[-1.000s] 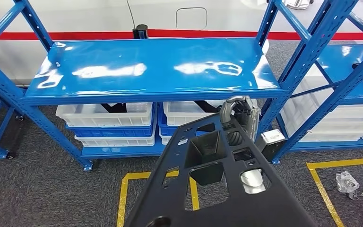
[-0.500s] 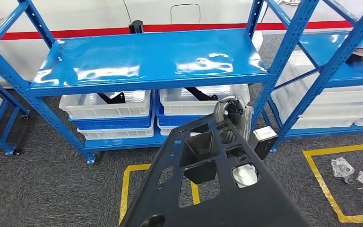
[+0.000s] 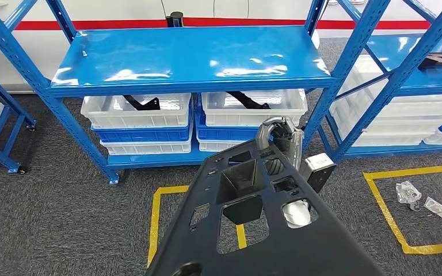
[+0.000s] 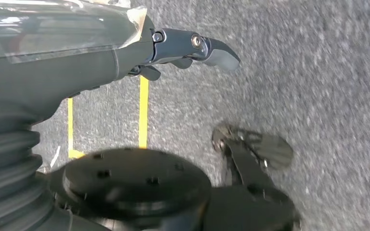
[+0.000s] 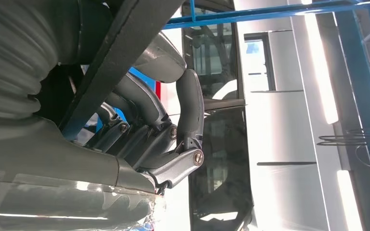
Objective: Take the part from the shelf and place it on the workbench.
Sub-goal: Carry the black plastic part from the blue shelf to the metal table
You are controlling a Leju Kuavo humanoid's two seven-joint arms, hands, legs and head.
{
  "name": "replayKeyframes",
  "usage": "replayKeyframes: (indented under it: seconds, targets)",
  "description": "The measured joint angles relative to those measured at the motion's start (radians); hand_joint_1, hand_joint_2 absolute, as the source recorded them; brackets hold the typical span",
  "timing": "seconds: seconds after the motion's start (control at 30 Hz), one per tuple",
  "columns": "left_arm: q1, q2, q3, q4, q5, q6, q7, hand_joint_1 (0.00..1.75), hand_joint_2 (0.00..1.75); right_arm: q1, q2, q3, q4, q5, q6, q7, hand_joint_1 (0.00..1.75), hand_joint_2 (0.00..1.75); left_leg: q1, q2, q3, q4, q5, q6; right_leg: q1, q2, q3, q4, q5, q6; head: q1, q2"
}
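Black and rigid-looking, the part [image 3: 265, 230] is a broad flat panel full of cut-outs and moulded pockets, carried low in front of the robot, already off the shelf [image 3: 195, 57]. It looks like hard plastic: stiff, probably light for its size, but wide and awkward, likely to swing or twist if held at one edge only. The far edge, or the rim of a cut-out, seems the soundest place to grip.

At that far edge the right hand [image 3: 281, 138] grips it; in the right wrist view its fingers [image 5: 190, 106] curl round the dark rim of the panel. The left hand [image 4: 183, 48] hangs over the carpet, holding nothing; its fingers look loosely bent, but how far apart I cannot tell.

Beyond the part stands the blue shelf, its top deck bare and glossy, with white bins [image 3: 138, 110] stacked on blue ones beneath. More racking stands to the right. Yellow floor tape [image 3: 155, 218] marks squares on the grey carpet, and small plastic bags [image 3: 408, 192] lie in the right one. The shelf uprights are what the wide panel could catch when turning; I see no workbench.
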Motion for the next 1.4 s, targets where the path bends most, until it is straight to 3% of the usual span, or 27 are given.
replayKeyframes:
  seconds: [0.07,0.1,0.13,0.2,0.27,0.33,0.4,0.47,0.53,0.6,0.63,0.7,0.73,0.8,0.83,0.9,0.97,1.03,1.1,1.13,1.17,1.2,1.23,1.3,1.33,1.4]
  targets:
    - [0.001,0.001,0.0,0.0,-0.002,0.002,0.0,0.0,1.75,0.001,-0.001,0.0,0.004,0.0,0.001,0.0,1.75,1.75,-0.004,0.013,-0.017,0.001,0.012,0.009,0.0,0.0,-0.049,0.135,-0.061,-0.006,0.003,0.0]
    - [0.002,0.002,0.0,0.0,-0.003,0.004,0.001,0.0,1.75,0.003,-0.001,0.001,0.005,-0.001,0.001,0.0,1.75,1.75,-0.007,0.021,-0.024,0.001,0.017,0.01,0.001,0.0,-0.057,0.172,-0.075,-0.003,0.003,0.0]
    - [0.003,0.002,0.0,0.0,-0.003,0.004,0.001,0.0,1.75,0.004,-0.002,0.001,0.007,-0.001,0.001,0.0,1.75,1.75,-0.009,0.029,-0.03,0.002,0.021,0.01,0.001,-0.001,-0.043,0.169,-0.074,0.001,0.004,0.0]
    - [0.004,0.002,0.0,0.0,-0.004,0.005,0.002,0.0,1.75,0.004,-0.002,0.004,0.008,-0.001,0.002,0.0,1.75,1.75,-0.012,0.046,-0.034,0.002,0.026,0.008,0.003,-0.017,0.041,0.049,-0.041,0.01,0.004,0.0]
    - [0.004,0.002,-0.001,0.0,-0.004,0.006,0.003,0.0,1.75,0.0,0.0,0.008,0.008,-0.001,0.003,0.0,1.75,1.75,-0.019,0.064,-0.036,0.005,0.029,0.002,0.013,-0.053,0.123,-0.086,-0.01,0.004,0.003,0.0]
    - [0.004,0.002,-0.001,0.0,-0.006,0.006,0.003,0.0,1.75,-0.002,0.001,0.011,0.007,0.0,0.003,-0.001,1.75,1.75,-0.024,0.083,-0.039,0.007,0.033,-0.006,0.022,-0.062,0.143,-0.129,-0.001,-0.011,0.001,0.0]
    - [0.004,0.003,-0.003,0.0,-0.011,0.005,0.003,0.0,1.75,0.001,0.001,0.012,0.007,0.0,-0.001,-0.001,1.75,1.75,-0.021,0.091,-0.042,0.01,0.032,-0.016,0.016,-0.039,0.136,-0.131,0.01,-0.024,0.001,0.0]
    - [0.003,0.005,-0.005,0.0,-0.014,0.003,0.001,0.0,1.75,0.003,0.001,0.012,0.005,-0.002,-0.007,0.0,1.75,1.75,-0.014,0.052,-0.06,0.054,-0.004,-0.029,0.005,-0.019,0.132,-0.136,0.022,-0.038,-0.001,0.0]
    - [0.003,0.008,-0.007,0.0,-0.015,-0.003,-0.004,0.0,1.75,0.007,0.003,0.013,0.004,-0.002,-0.011,0.001,1.75,1.75,-0.006,0.003,-0.104,0.167,-0.073,-0.042,0.001,-0.002,0.126,-0.137,0.029,-0.047,-0.003,0.0]
    - [0.0,0.01,-0.008,0.0,-0.015,-0.01,-0.01,0.0,1.75,0.016,0.004,0.014,0.003,-0.003,-0.013,0.001,1.75,1.75,0.0,-0.01,-0.14,0.269,-0.113,-0.052,0.001,0.018,0.122,-0.136,0.033,-0.047,-0.004,0.0]
    - [-0.001,0.012,-0.01,0.0,-0.015,-0.013,-0.013,0.0,1.75,0.021,0.004,0.014,0.003,-0.003,-0.013,0.002,1.75,1.75,0.004,-0.011,-0.138,0.278,-0.107,-0.055,-0.001,0.03,0.12,-0.135,0.035,-0.046,-0.004,0.0]
    - [0.001,0.015,-0.013,0.0,-0.017,-0.017,-0.016,0.0,1.75,0.025,0.004,0.014,0.003,-0.003,-0.015,0.002,1.75,1.75,0.015,-0.023,-0.086,0.189,-0.049,-0.062,-0.005,0.056,0.117,-0.128,0.037,-0.041,-0.004,0.0]
    - [0.003,0.016,-0.015,0.0,-0.018,-0.02,-0.018,0.0,1.75,0.026,0.004,0.014,0.002,-0.004,-0.015,0.002,1.75,1.75,0.021,-0.046,-0.053,0.127,-0.024,-0.066,-0.007,0.068,0.113,-0.123,0.037,-0.036,-0.004,0.0]
    - [0.008,0.018,-0.018,0.0,-0.022,-0.027,-0.022,0.0,1.75,0.027,0.005,0.014,-0.001,-0.005,-0.019,0.002,1.75,1.75,0.027,-0.088,-0.014,0.039,-0.006,-0.066,-0.006,0.092,0.095,-0.112,0.04,-0.021,-0.004,0.0]
    - [0.01,0.019,-0.019,0.001,-0.023,-0.032,-0.024,0.0,1.75,0.03,0.006,0.015,-0.003,-0.006,-0.021,0.001,1.75,1.75,0.025,-0.098,-0.013,0.029,-0.011,-0.062,-0.007,0.102,0.085,-0.111,0.044,-0.011,-0.004,0.0]
    - [0.01,0.021,-0.02,0.001,-0.025,-0.042,-0.026,0.0,1.75,0.04,0.006,0.015,-0.005,-0.007,-0.026,0.0,1.75,1.75,0.02,-0.08,-0.019,0.025,-0.006,-0.045,-0.009,0.116,0.069,-0.112,0.054,0.007,-0.002,0.0]
    - [0.01,0.022,-0.023,0.001,-0.026,-0.05,-0.023,0.0,1.75,0.049,0.005,0.016,-0.008,-0.008,-0.028,-0.002,1.75,1.75,0.019,-0.054,-0.022,0.02,0.003,-0.027,-0.007,0.08,0.043,-0.08,0.038,0.01,0.003,0.0]
    - [0.012,0.024,-0.024,0.0,-0.026,-0.05,-0.017,0.0,1.75,0.052,0.005,0.017,-0.011,-0.009,-0.029,-0.003,1.75,1.75,0.015,-0.025,-0.027,0.017,0.008,-0.014,-0.003,0.028,-0.011,0.03,-0.013,0.002,0.01,0.0]
    - [0.014,0.026,-0.024,0.0,-0.025,-0.048,-0.013,0.0,1.75,0.056,0.005,0.019,-0.011,-0.009,-0.029,-0.003,1.75,1.75,0.01,0.004,-0.032,0.017,0.01,-0.009,-0.003,0.015,-0.061,0.151,-0.056,-0.002,0.013,0.0]
    - [0.015,0.026,-0.024,0.0,-0.025,-0.048,-0.012,0.0,1.75,0.059,0.005,0.02,-0.011,-0.01,-0.029,-0.003,1.75,1.75,0.008,0.018,-0.033,0.017,0.01,-0.009,-0.003,0.013,-0.064,0.169,-0.059,0.001,0.013,0.0]
    - [0.014,0.027,-0.024,0.0,-0.025,-0.048,-0.011,0.0,1.75,0.061,0.005,0.021,-0.011,-0.01,-0.029,-0.003,1.75,1.75,0.008,0.031,-0.033,0.017,0.01,-0.009,-0.003,0.01,-0.046,0.148,-0.049,0.006,0.013,0.0]
    - [0.014,0.027,-0.024,0.0,-0.025,-0.048,-0.01,0.0,1.75,0.062,0.005,0.022,-0.012,-0.01,-0.029,-0.003,1.75,1.75,0.007,0.043,-0.032,0.017,0.01,-0.009,-0.002,0.0,-0.01,0.09,-0.028,0.011,0.013,0.0]
    - [0.014,0.027,-0.024,0.0,-0.025,-0.048,-0.01,0.0,1.75,0.061,0.006,0.022,-0.012,-0.01,-0.029,-0.003,1.75,1.75,0.006,0.054,-0.03,0.017,0.01,-0.01,0.001,-0.025,0.034,0.015,-0.008,0.014,0.014,0.0]
    - [0.014,0.027,-0.024,0.0,-0.025,-0.048,-0.009,0.0,1.75,0.059,0.008,0.023,-0.013,-0.01,-0.029,-0.003,1.75,1.75,0.0,0.072,-0.029,0.019,0.008,-0.017,0.012,-0.066,0.094,-0.092,0.017,0.006,0.013,0.0]
    - [0.015,0.027,-0.024,0.0,-0.025,-0.048,-0.009,0.0,1.75,0.059,0.009,0.024,-0.014,-0.009,-0.028,-0.003,1.75,1.75,-0.003,0.08,-0.029,0.019,0.007,-0.021,0.017,-0.075,0.102,-0.111,0.019,-0.001,0.012,0.0]
    - [0.015,0.027,-0.024,0.0,-0.023,-0.047,-0.005,0.0,1.75,0.059,0.01,0.024,-0.014,-0.009,-0.024,-0.002,1.75,1.75,-0.004,0.097,-0.027,0.018,0.007,-0.031,0.016,-0.052,0.099,-0.114,0.025,-0.014,0.012,0.0]
